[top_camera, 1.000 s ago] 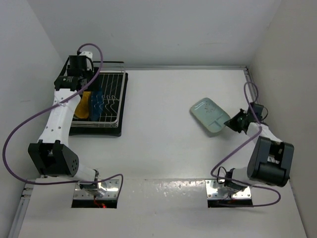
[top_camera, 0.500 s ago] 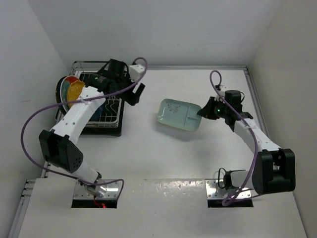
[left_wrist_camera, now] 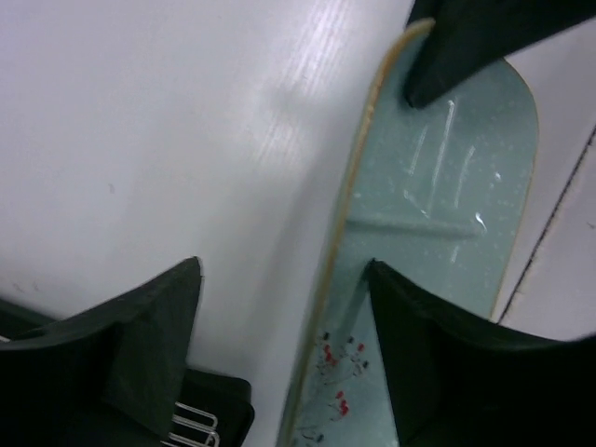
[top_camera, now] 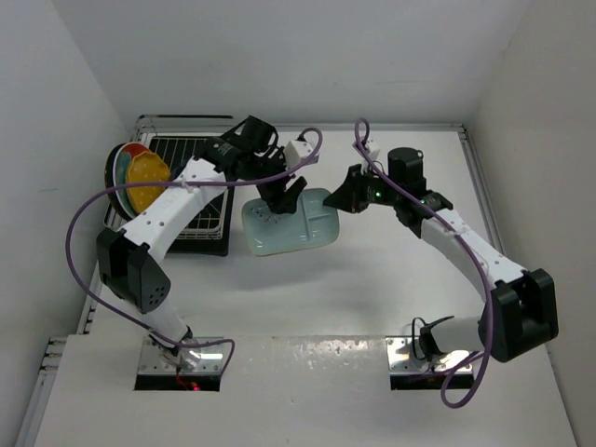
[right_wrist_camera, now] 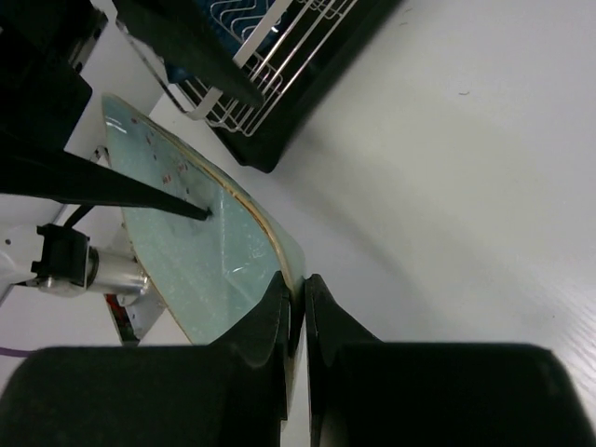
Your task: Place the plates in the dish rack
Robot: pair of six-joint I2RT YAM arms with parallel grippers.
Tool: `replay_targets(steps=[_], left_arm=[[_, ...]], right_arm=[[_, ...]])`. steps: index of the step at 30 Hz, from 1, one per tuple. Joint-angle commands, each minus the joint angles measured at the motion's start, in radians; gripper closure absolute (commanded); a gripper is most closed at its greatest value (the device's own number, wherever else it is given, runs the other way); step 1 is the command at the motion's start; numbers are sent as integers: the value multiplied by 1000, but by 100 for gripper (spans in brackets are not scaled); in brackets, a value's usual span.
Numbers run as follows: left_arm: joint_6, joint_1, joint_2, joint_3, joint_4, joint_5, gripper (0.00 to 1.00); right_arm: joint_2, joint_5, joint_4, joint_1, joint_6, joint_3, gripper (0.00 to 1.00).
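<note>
The pale mint rounded-rectangular plate [top_camera: 296,231] is held tilted just right of the dish rack [top_camera: 207,154]. My right gripper [top_camera: 343,196] is shut on its right rim, and the right wrist view shows the two fingers pinching that rim [right_wrist_camera: 296,287] with the plate [right_wrist_camera: 191,247] stretching away. My left gripper [top_camera: 282,199] is open over the plate's other end. In the left wrist view its fingers [left_wrist_camera: 284,270] straddle the plate's tan rim [left_wrist_camera: 331,298], starting to close. The yellow scalloped plate [top_camera: 145,176], red-and-turquoise plate [top_camera: 133,153] and dark teal plate [top_camera: 112,172] stand at the rack's left end. The blue plate is hidden.
The rack sits in a black tray [top_camera: 222,248] at the back left, against the left wall. Its wire corner shows in the right wrist view [right_wrist_camera: 270,56]. The left arm's purple cable [top_camera: 307,154] loops above the plate. White walls close the left, back and right.
My right gripper has carried the mint plate from the right side leftward to beside the rack. My left arm has swung from the rack over to the plate, jaws open around its rim.
</note>
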Motion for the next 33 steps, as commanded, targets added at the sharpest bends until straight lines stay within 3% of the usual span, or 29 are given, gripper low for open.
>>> replay_targets(steps=[1,3,4,7,8,10,13,14,16,18,20,22,26,27,30,33], left_arm=[[85,22,-44,-38,-70,97,30],[97,31,-44,-47,-101,97,41],[97,40,-44,-47,-111,108,53],[106,40,-44,-27,-154,108,75],[106,51,-44,-17,-164,117,87],[73,51,-35,-4,-164,117,100],[2,73,-35,19,-141,96,100],[-27,83,-47,31,-126,47,100],[-90,97,-72,46,-86,-10,100],[-134,122,-90,75,-61,-99,100],[-188,158,-113,105,-41,-191,100],[-225,181,-122,148,-30,-271,100],[-375,224,-146,157,34,-652,100],[-395,234,-156,148,43,-818,100],[-450,234,-167,120,68,-1019,100],[-496,234,-167,59,95,-1090,100]], right_arm=[[-7,-44,151,-3,18,70,100],[7,-44,162,-4,22,78,100],[13,-44,167,2,22,87,100],[23,-41,202,0,42,87,100],[24,-41,216,1,53,85,100],[26,-35,231,-4,56,90,100],[35,-14,231,4,68,99,100],[38,15,224,2,75,102,91],[43,34,211,2,76,105,86],[44,63,207,2,84,107,37],[44,95,196,1,105,101,0],[35,183,170,4,116,95,0],[10,305,156,-1,141,49,0],[0,342,153,-3,148,43,0],[-6,362,136,-3,157,29,0],[-2,371,122,-9,167,24,0]])
